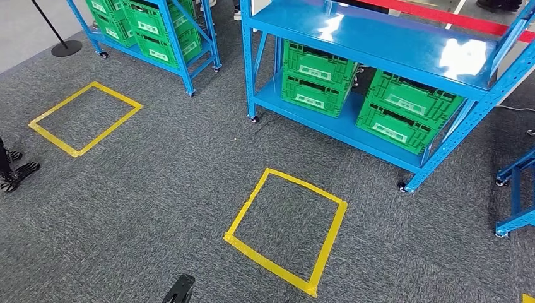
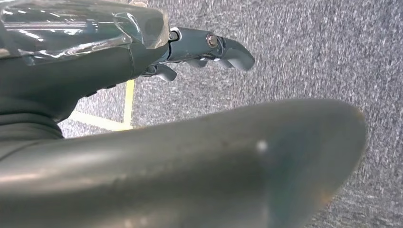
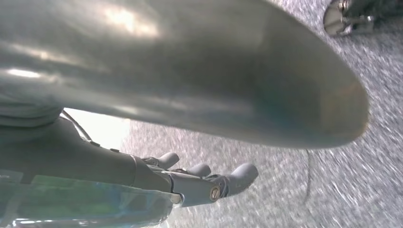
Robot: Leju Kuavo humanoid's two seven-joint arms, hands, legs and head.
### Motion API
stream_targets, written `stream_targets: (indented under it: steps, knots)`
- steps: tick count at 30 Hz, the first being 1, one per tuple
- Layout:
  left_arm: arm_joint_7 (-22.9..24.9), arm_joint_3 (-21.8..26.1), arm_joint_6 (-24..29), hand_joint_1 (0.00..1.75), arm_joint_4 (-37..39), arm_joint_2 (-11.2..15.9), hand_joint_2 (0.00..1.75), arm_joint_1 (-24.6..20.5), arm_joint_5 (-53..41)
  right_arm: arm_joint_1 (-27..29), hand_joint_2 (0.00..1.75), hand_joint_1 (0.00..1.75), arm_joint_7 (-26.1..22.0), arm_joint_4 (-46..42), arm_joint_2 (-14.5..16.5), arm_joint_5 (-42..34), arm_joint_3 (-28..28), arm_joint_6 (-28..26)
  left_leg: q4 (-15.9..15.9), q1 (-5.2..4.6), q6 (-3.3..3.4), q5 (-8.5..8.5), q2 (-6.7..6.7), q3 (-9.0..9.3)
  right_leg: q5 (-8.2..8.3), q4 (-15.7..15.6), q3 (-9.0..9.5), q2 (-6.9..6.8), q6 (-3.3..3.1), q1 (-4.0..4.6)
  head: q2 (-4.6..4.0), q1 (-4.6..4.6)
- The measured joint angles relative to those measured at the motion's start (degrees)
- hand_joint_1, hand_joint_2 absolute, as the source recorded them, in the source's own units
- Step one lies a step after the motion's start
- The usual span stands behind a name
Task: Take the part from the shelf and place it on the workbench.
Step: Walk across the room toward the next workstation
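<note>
A blue shelf point(image 1: 378, 38) stands ahead of me in the head view, with its top board bare. Its lower board carries green crates point(image 1: 315, 76) stacked in two piles, the other pile point(image 1: 404, 107) further right. I cannot make out what is inside them. My left hand point(image 2: 95, 71) hangs over grey carpet, fingers point(image 2: 223, 47) apart and lightly bent, holding nothing. My right hand point(image 3: 95, 166) also hangs over the carpet with loose fingers point(image 3: 233, 178) and nothing in it.
A second blue shelf point(image 1: 158, 31) with green crates stands at the back left. Yellow tape squares mark the carpet: one point(image 1: 247, 203) before the near shelf, one point(image 1: 108, 129) at the left. A blue frame point(image 1: 514, 196) stands at the right edge, a black stand base point(image 1: 66, 47) far left.
</note>
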Motion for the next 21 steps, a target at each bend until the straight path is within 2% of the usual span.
stream_targets:
  steps: [1, 2, 3, 4, 5, 6, 7, 8, 9, 10, 11, 12, 14, 15, 16, 17, 19, 20, 21]
  knots:
    - [0.00, 0.05, 0.00, 0.00, -0.06, -0.05, 0.00, -0.08, -0.02, 0.08, 0.00, 0.00, 0.00, 0.01, 0.01, 0.01, -0.07, 0.00, -0.82, 0.11, 0.13, 0.55, 0.70, 0.20, -0.50, 0.93, -0.66, -1.24, 0.04, 0.17, 0.00, 0.13]
    - [0.00, 0.11, 0.00, 0.00, -0.11, -0.12, 0.00, -0.09, -0.03, 0.04, 0.00, 0.00, 0.00, 0.01, -0.03, 0.01, -0.11, -0.01, -1.58, 0.25, 0.17, 1.07, 1.51, 0.34, -1.67, 3.13, -1.86, -2.94, -0.12, 0.32, 0.00, 0.28]
    - [0.00, 0.15, -0.01, 0.00, -0.12, -0.17, 0.00, -0.02, -0.03, -0.09, 0.00, 0.00, 0.00, 0.01, -0.09, 0.02, -0.14, -0.02, -1.99, 0.30, 0.17, 1.39, 2.37, 0.35, -3.39, 6.62, -3.53, -4.85, -0.38, 0.28, 0.00, 0.40]
    - [0.00, 0.19, -0.02, 0.00, -0.13, -0.23, 0.00, 0.10, -0.03, -0.25, 0.00, 0.00, 0.00, 0.01, -0.16, 0.02, -0.16, -0.03, -2.11, 0.27, 0.26, 1.52, 3.26, 0.20, -5.26, 10.69, -5.42, -5.98, -0.47, 0.18, 0.00, 0.53]
    - [0.00, 0.20, -0.02, 0.00, -0.13, -0.26, 0.00, 0.23, -0.02, -0.35, 0.00, 0.00, 0.00, 0.01, -0.21, 0.02, -0.18, -0.04, -2.10, 0.27, 0.18, 1.58, 4.20, 0.02, -6.68, 14.28, -7.02, -6.48, -0.31, -0.04, 0.00, 0.56]
    - [0.00, 0.21, -0.03, 0.00, -0.13, -0.31, 0.00, 0.32, -0.02, -0.34, 0.00, 0.00, 0.00, 0.01, -0.27, 0.02, -0.20, -0.03, -2.08, 0.29, 0.08, 1.61, 5.06, -0.11, -7.33, 16.25, -7.73, -6.72, 0.10, -0.31, 0.00, 0.55]
    - [0.00, 0.21, -0.02, 0.00, -0.13, -0.37, 0.00, 0.35, -0.02, -0.25, 0.00, 0.00, 0.00, 0.01, -0.32, 0.02, -0.22, -0.03, -2.03, 0.36, -0.08, 1.64, 5.83, -0.21, -7.10, 15.89, -7.20, -6.98, 0.76, -0.60, 0.00, 0.56]
    - [0.00, 0.21, -0.02, 0.00, -0.14, -0.43, 0.00, 0.34, -0.02, -0.17, 0.00, 0.00, 0.00, 0.01, -0.39, 0.02, -0.24, -0.02, -1.89, 0.47, -0.33, 1.61, 6.56, -0.29, -6.09, 13.02, -5.31, -7.49, 1.55, -0.91, 0.00, 0.57]
    - [0.00, 0.22, -0.02, 0.00, -0.14, -0.47, 0.00, 0.32, -0.02, -0.14, 0.00, 0.00, 0.00, 0.01, -0.48, 0.02, -0.26, -0.02, -1.56, 0.52, -0.70, 1.46, 7.24, -0.35, -4.77, 8.59, -2.55, -8.58, 2.32, -1.17, 0.00, 0.58]
    - [0.00, 0.25, -0.02, 0.00, -0.14, -0.45, 0.00, 0.30, -0.02, -0.21, 0.00, 0.00, 0.00, 0.01, -0.45, 0.02, -0.28, -0.02, -1.09, 0.47, -1.18, 1.17, 7.89, -0.50, -3.76, 4.50, 0.03, -9.99, 2.67, -1.26, 0.00, 0.67]
    - [0.00, 0.29, -0.02, 0.00, -0.14, -0.43, 0.00, 0.27, -0.02, -0.31, 0.00, 0.00, 0.00, 0.01, -0.47, 0.02, -0.30, -0.02, -0.59, 0.37, -1.69, 0.86, 8.48, -0.60, -3.12, 1.53, 1.82, -10.95, 2.59, -1.27, 0.00, 0.69]
    - [0.00, 0.34, -0.02, 0.00, -0.14, -0.40, 0.00, 0.23, -0.03, -0.39, 0.00, 0.00, 0.00, 0.00, -0.45, 0.02, -0.32, -0.02, -0.19, 0.26, -2.12, 0.60, 9.02, -0.64, -2.93, 0.17, 2.59, -11.52, 2.19, -1.18, 0.00, 0.72]
    - [0.00, 0.42, -0.01, 0.00, -0.15, -0.38, 0.00, 0.13, -0.04, -0.34, 0.00, 0.00, 0.00, -0.01, -0.44, 0.02, -0.39, -0.02, 0.07, 0.38, -2.72, 0.44, 10.09, -0.55, -2.88, 0.10, 2.30, -10.53, 1.08, -0.96, 0.00, 0.68]
    - [0.00, 0.44, 0.00, 0.00, -0.16, -0.38, 0.00, 0.07, -0.04, -0.24, 0.00, 0.00, 0.00, 0.00, -0.41, 0.02, -0.43, -0.02, 0.27, 0.64, -3.02, 0.24, 9.92, -0.56, -2.73, 0.09, 2.18, -9.93, 0.71, -1.01, 0.00, 0.69]
    - [0.00, 0.45, 0.00, 0.00, -0.18, -0.37, 0.00, 0.02, -0.04, -0.15, 0.00, 0.00, 0.00, 0.01, -0.39, 0.02, -0.46, -0.02, 1.09, 0.91, -3.32, -0.55, 8.80, -0.85, -2.56, 0.07, 2.09, -9.31, 0.34, -1.09, 0.00, 0.64]
    - [0.00, 0.45, -0.01, 0.00, -0.20, -0.37, 0.00, 0.02, -0.04, -0.13, 0.00, 0.00, 0.00, 0.01, -0.38, 0.02, -0.49, -0.02, 3.01, 1.13, -3.59, -2.03, 7.16, -1.61, -2.37, 0.03, 2.05, -8.69, 0.03, -1.22, 0.00, 0.61]
    - [0.00, 0.45, -0.03, 0.00, -0.19, -0.37, 0.00, 0.21, -0.04, -0.26, 0.00, 0.00, 0.00, 0.01, -0.37, 0.03, -0.50, -0.02, 10.31, 1.34, -3.87, -6.30, 3.80, -4.67, -2.08, 0.04, 1.81, -7.31, -0.43, -1.13, 0.00, 0.50]
    - [0.00, 0.46, -0.05, 0.00, -0.19, -0.37, 0.00, 0.34, -0.04, -0.34, 0.00, 0.00, 0.00, 0.01, -0.37, 0.04, -0.51, -0.02, 14.24, 1.33, -3.87, -7.97, 3.20, -6.42, -1.96, 0.05, 1.69, -6.51, -0.59, -0.97, 0.00, 0.50]
    - [0.00, 0.47, -0.08, 0.00, -0.18, -0.36, 0.00, 0.43, -0.05, -0.36, 0.00, 0.00, 0.00, 0.01, -0.37, 0.06, -0.53, -0.02, 16.83, 1.32, -3.76, -8.67, 2.99, -7.61, -1.87, 0.06, 1.60, -5.66, -0.73, -0.77, 0.00, 0.50]
